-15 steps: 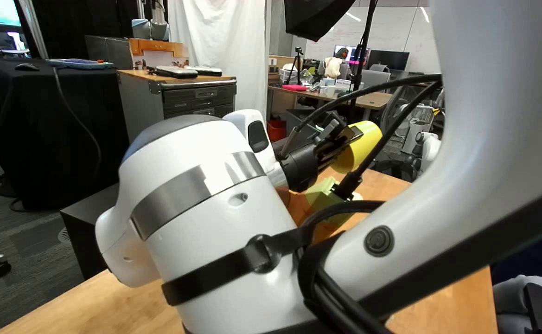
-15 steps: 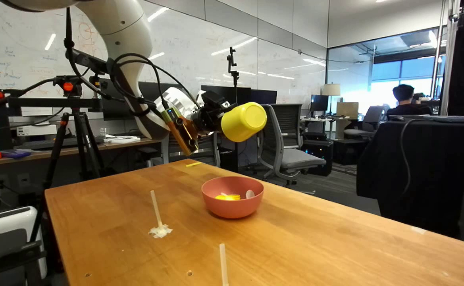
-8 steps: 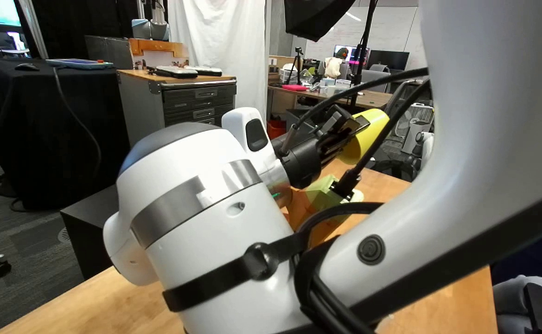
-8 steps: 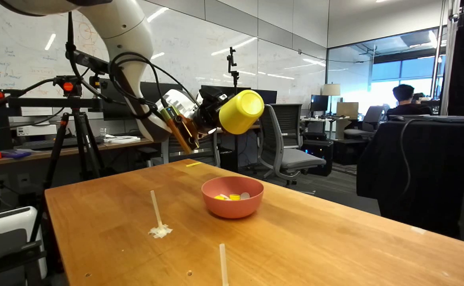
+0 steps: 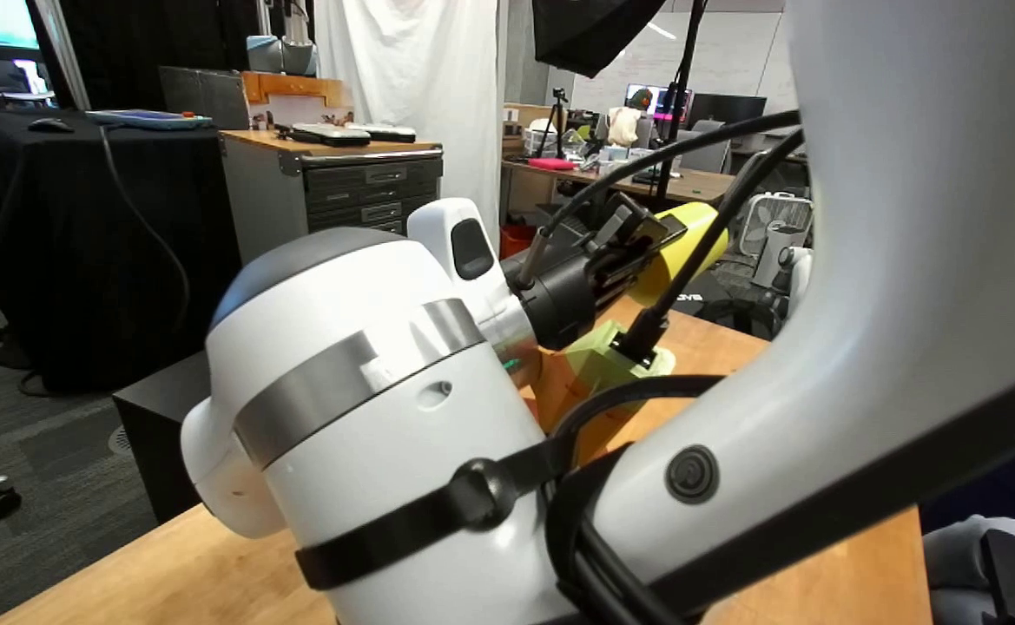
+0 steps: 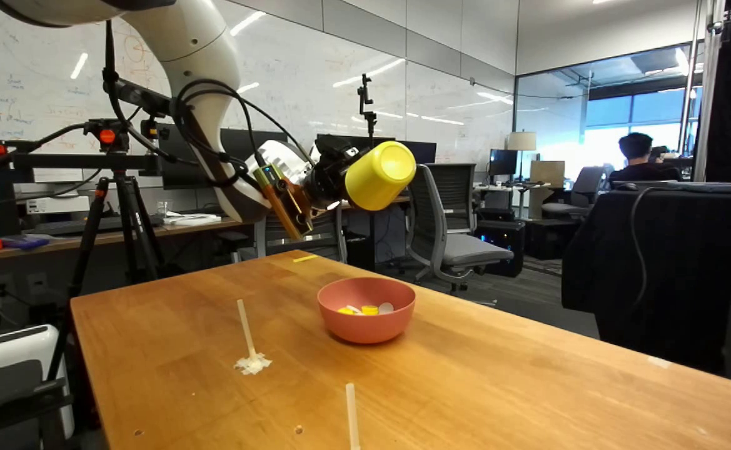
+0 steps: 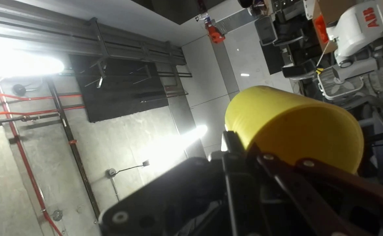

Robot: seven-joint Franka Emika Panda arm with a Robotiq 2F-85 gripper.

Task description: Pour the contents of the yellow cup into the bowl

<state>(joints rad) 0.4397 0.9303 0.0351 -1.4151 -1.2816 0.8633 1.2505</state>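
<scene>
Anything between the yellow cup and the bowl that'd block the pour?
Nothing visible. The gripper holds the yellow cup tipped, and in an exterior view no object shows between it and the bowl below. A pale stick stands apart from the bowl, left of it in that view.

Tripod (image 6: 126,206), whiteboard (image 6: 296,81), grey chair (image 6: 468,249)

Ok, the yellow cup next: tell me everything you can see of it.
The yellow cup is plain, smooth and round, plastic by its look, with no handle in sight and a ring on its base. It is held above the table, slanting, base up and mouth down. The pincer grips its wall, seemingly near the rim; nothing else appears to touch it. What shows of its inside is bare yellow, in shade.
</scene>
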